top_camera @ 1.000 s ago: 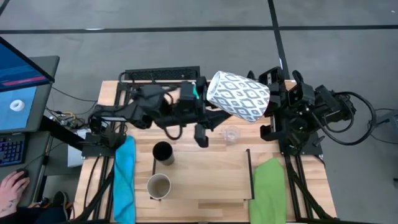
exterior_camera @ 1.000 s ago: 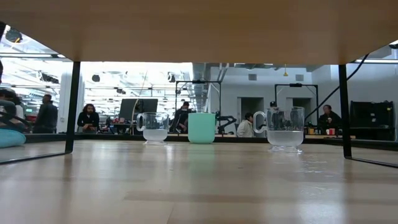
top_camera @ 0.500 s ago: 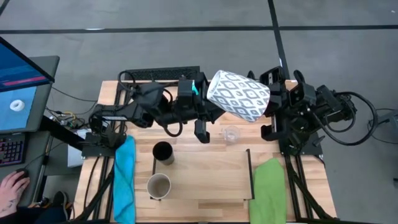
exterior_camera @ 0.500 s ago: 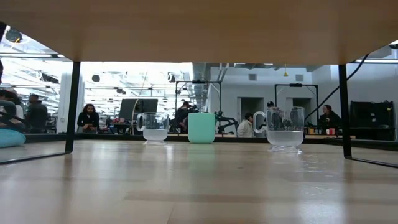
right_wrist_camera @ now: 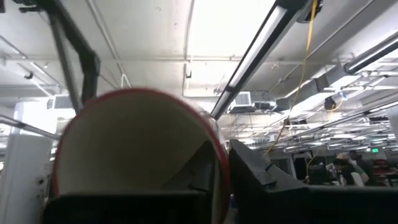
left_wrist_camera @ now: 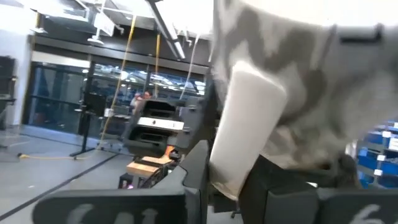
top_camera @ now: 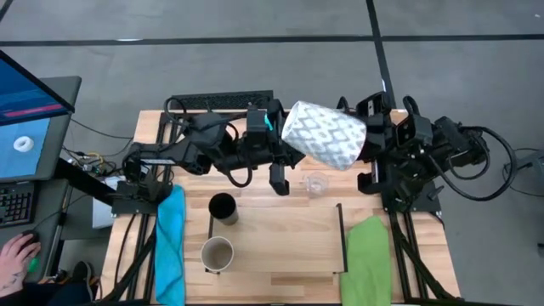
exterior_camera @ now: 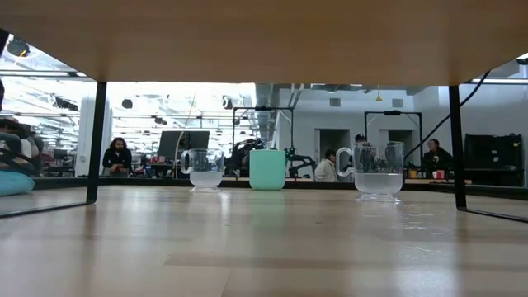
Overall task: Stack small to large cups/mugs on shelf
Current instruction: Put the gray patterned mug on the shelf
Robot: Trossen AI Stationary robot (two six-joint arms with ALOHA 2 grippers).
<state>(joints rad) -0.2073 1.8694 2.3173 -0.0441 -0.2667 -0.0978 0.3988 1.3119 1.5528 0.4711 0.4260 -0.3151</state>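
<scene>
A large white mug with a grey diamond pattern (top_camera: pixel 325 134) hangs high over the table's far side between my two arms. My left gripper (top_camera: pixel 287 155) is shut on it from the left. My right gripper (top_camera: pixel 365 140) holds its mouth from the right. A black tumbler (top_camera: pixel 223 208) and a beige mug (top_camera: pixel 217 253) stand upright on the shelf (top_camera: pixel 280 255). A clear glass (top_camera: pixel 315 183) stands beyond the shelf's far edge. The low view shows two clear glasses (exterior_camera: pixel 203 170) (exterior_camera: pixel 379 170) and a pale green cup (exterior_camera: pixel 267 169) on their bases. My left gripper pinches the mug's white handle (left_wrist_camera: pixel 247 118) between its two fingers (left_wrist_camera: pixel 198 171); the mug is lifted clear of the table, lying on its side. My right gripper has one finger (right_wrist_camera: pixel 198 171) inside the mug's red-edged rim (right_wrist_camera: pixel 221 163) and the other outside the wall; the mouth faces it.
A blue cloth (top_camera: pixel 170 238) lies left of the shelf and a green cloth (top_camera: pixel 367 255) right of it. A keyboard (top_camera: pixel 223 101) sits at the table's far edge. A person's hand (top_camera: pixel 17 255) and a monitor are off the table's left side.
The patterned mug has tipped and turned a little in the air, staying high between both arms. My left gripper has settled against the mug's left side at the handle. Both arms have otherwise kept their place.
</scene>
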